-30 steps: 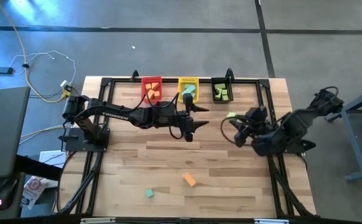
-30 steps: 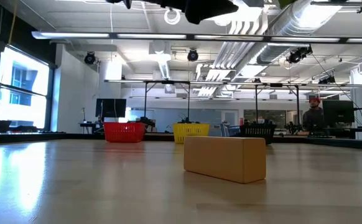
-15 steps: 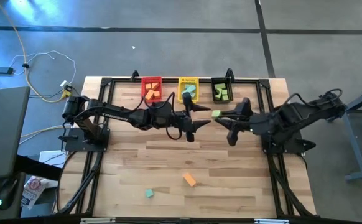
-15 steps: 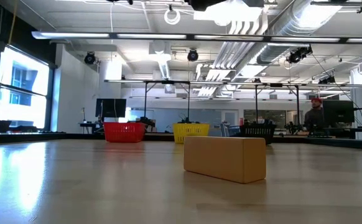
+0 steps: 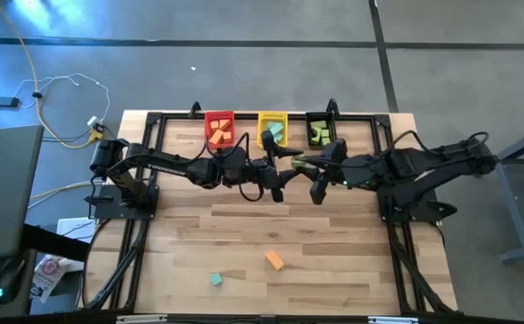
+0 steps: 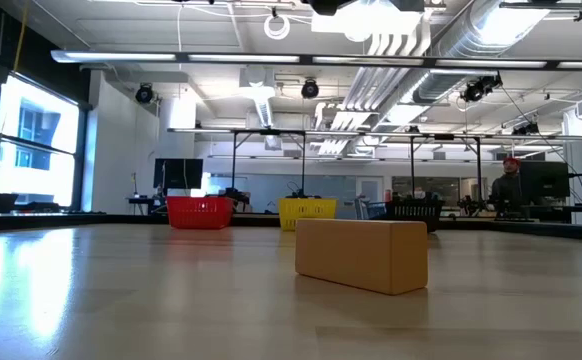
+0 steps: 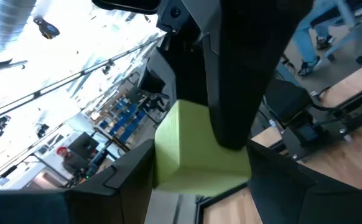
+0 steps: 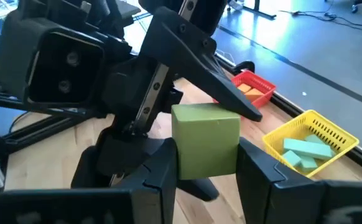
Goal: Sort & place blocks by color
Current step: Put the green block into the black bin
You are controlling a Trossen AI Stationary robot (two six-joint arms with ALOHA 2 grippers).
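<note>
Our right gripper (image 8: 206, 163) pinching a light green foam cube (image 8: 206, 140), our left gripper (image 5: 278, 168) spread wide around it, near the table's (image 5: 334, 261) far edge

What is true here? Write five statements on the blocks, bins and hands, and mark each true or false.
1. The right hand holds a light green block. True.
2. The left hand is shut on a teal block. False: it is open, with the light green block just in front of its fingers.
3. The yellow bin holds orange blocks. False: it holds teal ones; the orange ones are in the red bin.
4. An orange block and a teal block lie loose on the table. True.
5. The black bin is empty. False: green blocks lie in it.
</note>
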